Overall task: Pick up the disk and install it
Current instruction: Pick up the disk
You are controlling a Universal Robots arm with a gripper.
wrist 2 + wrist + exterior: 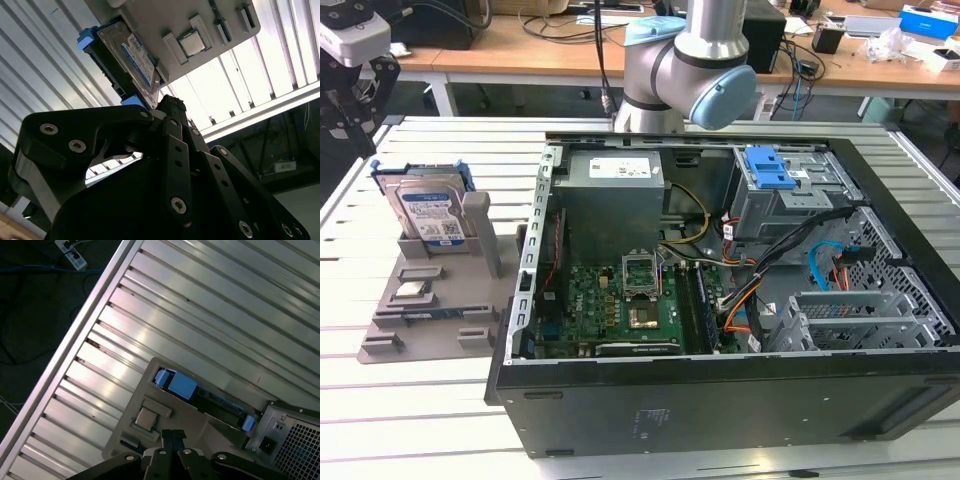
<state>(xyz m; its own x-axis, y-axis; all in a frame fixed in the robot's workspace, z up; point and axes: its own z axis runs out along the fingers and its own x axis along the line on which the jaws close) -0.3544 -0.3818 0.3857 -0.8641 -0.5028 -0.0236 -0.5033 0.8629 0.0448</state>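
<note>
The disk (428, 212), a flat silver-metal hard drive with a white-and-blue label and a blue plastic bracket on its sides, stands on edge outside the open black computer case (720, 410), off the side of that case at the exterior view's left. It sits upright in a slot of a grey plastic holder tray (455, 290). The tray lies on the ribbed aluminium bench (410, 420), just beside the case.

The black tool (173, 435) hangs above the bench, farther from the case than the disk and well apart from it. In both wrist views its fingers are drawn together with nothing held between them.

A small square silver chip (412, 291) lies flat in a recess of the same tray, also outside the case. Inside the case, going toward the exterior view's right, are:

- a grey metal power supply box (610, 190)
- a green motherboard (610, 310)
- a grey metal cage with a blue latch (775, 175)

The arm's silver and light-blue joint (685, 70) rises behind the case.
</note>
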